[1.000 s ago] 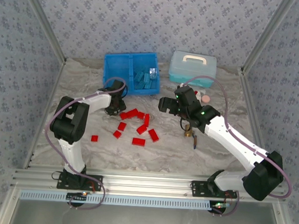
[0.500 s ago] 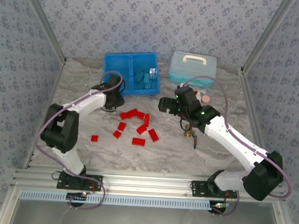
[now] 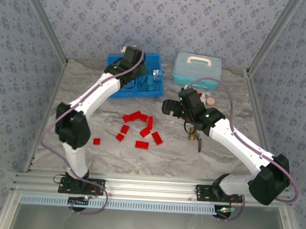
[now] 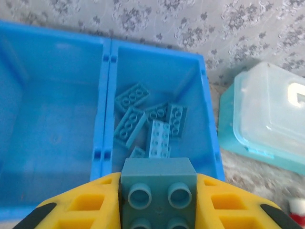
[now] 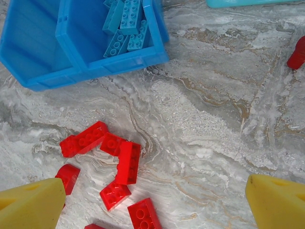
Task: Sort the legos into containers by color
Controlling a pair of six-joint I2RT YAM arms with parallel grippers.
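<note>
Left gripper (image 3: 127,59) pinches a light blue lego (image 4: 158,187) above the blue tray (image 4: 107,95), whose right compartment holds more blue bricks (image 4: 151,125). Right gripper (image 3: 170,106) hangs spread wide above the red legos (image 5: 127,162) scattered on the table (image 5: 214,119).

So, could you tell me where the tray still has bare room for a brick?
The left compartment, on the far side of the divider from the pile, looks bare. The right compartment is crowded with light blue bricks near the divider.

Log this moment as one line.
left gripper: shut on light blue brick, above tray | right gripper: open, above red bricks | light blue bricks: in right compartment
</note>
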